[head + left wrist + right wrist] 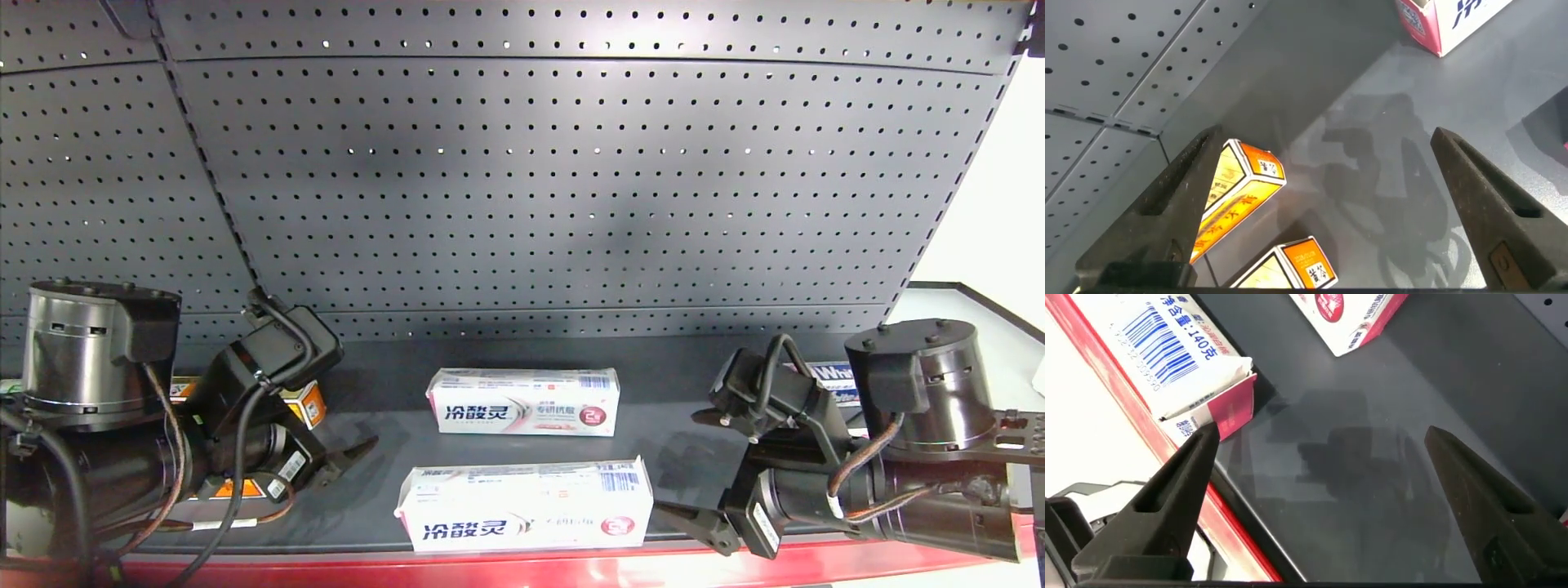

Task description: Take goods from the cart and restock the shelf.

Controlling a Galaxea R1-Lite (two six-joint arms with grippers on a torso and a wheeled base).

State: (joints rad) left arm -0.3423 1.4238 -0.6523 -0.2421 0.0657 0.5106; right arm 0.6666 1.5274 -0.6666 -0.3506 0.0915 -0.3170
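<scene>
Pegboard point(522, 188) behind, dark shelf point(384, 482) below: front toothpaste box point(525, 506) at the edge, rear toothpaste box point(523, 402) behind it. Left gripper point(1323, 143) spread wide by orange boxes point(1241, 192); right gripper point(1323, 437) spread, empty.

Half-hidden stuff
Orange boxes point(304, 404) sit mostly behind the left arm point(122, 441); blue-and-white box point(837, 380) peeks out behind the right arm point(898, 482).

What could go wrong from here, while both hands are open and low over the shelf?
1. The right hand is close to the end of the front toothpaste box, which lies along the shelf's red edge; a nudge might skew it or tip it off.
2. The left hand hovers by the orange boxes and could knock them.
</scene>
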